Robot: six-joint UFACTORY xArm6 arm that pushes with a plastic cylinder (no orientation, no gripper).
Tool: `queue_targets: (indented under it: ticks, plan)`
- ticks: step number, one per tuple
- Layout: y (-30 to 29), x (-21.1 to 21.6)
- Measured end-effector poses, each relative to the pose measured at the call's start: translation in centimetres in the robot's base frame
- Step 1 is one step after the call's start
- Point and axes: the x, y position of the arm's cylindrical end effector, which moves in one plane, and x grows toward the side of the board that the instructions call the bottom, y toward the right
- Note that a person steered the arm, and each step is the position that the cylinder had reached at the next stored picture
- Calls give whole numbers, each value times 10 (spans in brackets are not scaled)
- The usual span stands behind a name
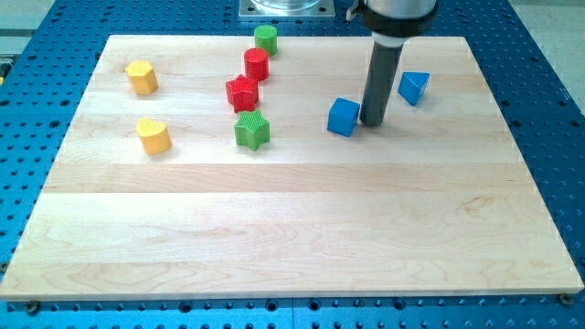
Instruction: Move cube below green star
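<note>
Nearest us, green star (251, 130) sits left on the worktop (292, 238); our tool, my tip (372, 122), touches the blue cube's (343, 117) right side, holding nothing.

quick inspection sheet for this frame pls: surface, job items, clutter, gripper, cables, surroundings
Surface: wooden board, flat, on blue perforated table.
Job's things: blue cube right of green star, not below it; my tip at the cube's right side.
Clutter: second blue block, red star, red cylinder, green cylinder, two yellow blocks.
Gripper: none, rod only.
Cables: nothing seen.
Surroundings: metal base at the view's top.
</note>
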Motion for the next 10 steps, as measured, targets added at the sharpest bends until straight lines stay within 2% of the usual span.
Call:
queue_targets:
  ticks: [1, 2, 3, 4, 6, 7, 8, 9, 10]
  plan:
    - [-40, 7]
    - [-89, 71]
    - [-88, 75]
    - [-56, 109]
    - [-77, 106]
    - [-111, 106]
    - [-154, 128]
    - [-156, 146]
    - [-197, 150]
